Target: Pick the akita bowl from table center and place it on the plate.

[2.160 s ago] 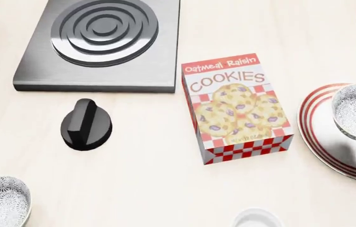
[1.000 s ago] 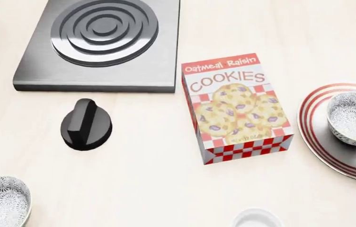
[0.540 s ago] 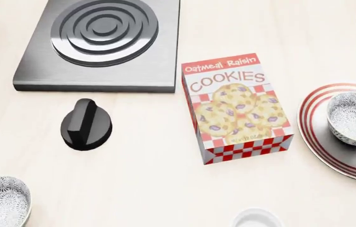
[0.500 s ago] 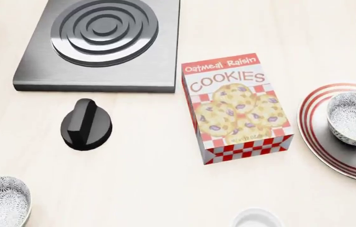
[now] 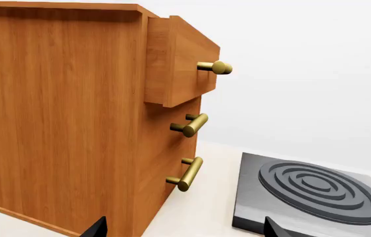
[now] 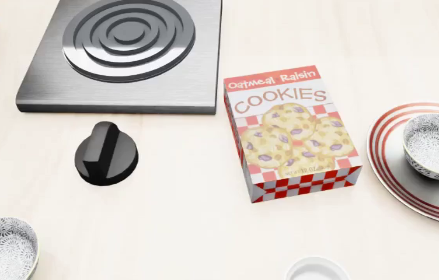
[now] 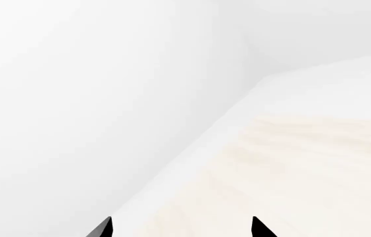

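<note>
Sitting upright on the plate (image 6: 406,186), the akita bowl (image 6: 438,146) rests toward the far right of the head view, its speckled wall touching nothing but the plate's white middle, inside the red rings. Neither gripper appears in that view, so the bowl lies apart from both of them. In the right wrist view the right gripper (image 7: 180,228) shows only two dark fingertips (image 7: 103,228) spread well apart with nothing between them, aimed at a bare stretch of pale table (image 7: 304,173) and white wall. The left gripper (image 5: 182,228) likewise shows two dark tips set wide and empty; ahead of it stands a wooden cabinet (image 5: 73,123) with brass handles (image 5: 191,173), its top drawer pulled out a little, and beside that the grey burner plate (image 5: 317,190). On the table in the head view lie a cookie box (image 6: 291,134) just left of the plate, a black knob (image 6: 107,153), a second speckled bowl (image 6: 0,248) at the near left corner, and a small white cup (image 6: 317,271) cut by the near edge.
</note>
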{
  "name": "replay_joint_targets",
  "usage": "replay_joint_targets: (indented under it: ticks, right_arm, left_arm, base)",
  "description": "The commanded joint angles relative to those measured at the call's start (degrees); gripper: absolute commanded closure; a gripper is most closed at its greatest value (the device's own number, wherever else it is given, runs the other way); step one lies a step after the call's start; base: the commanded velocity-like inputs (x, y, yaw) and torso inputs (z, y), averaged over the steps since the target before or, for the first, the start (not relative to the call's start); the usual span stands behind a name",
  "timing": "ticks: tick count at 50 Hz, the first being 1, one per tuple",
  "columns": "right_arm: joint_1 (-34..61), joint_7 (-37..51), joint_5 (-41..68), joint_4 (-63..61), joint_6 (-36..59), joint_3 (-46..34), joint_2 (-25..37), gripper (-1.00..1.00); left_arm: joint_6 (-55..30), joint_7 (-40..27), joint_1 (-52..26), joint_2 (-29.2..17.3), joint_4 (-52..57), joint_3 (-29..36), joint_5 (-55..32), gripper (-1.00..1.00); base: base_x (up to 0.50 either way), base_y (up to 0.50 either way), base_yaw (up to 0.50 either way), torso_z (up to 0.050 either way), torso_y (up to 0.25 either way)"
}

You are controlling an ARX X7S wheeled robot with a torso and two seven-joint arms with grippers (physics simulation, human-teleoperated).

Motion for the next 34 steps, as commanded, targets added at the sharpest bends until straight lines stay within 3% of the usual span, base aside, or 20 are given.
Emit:
replay_joint_targets:
  ticks: [1, 34]
  right_arm:
    - [-4.61, 4.91, 10.11, -15.01, 8.99, 2.78, 0.18, -1.0]
    - [-8.91, 10.56, 24.75, -29.59, 14.71, 6.23, 2.16, -1.0]
  left_arm:
    - [-0.27, -0.16, -0.29, -0.14, 0.38, 0.59, 0.08, -1.0]
    - [-0.77, -0.28, -0.85, -0.55, 0.88, 1.67, -0.31, -1.0]
  base:
    - [0.0, 0.0, 0.0, 0.0, 0.0]
    - [0.0, 0.0, 0.0, 0.0, 0.0]
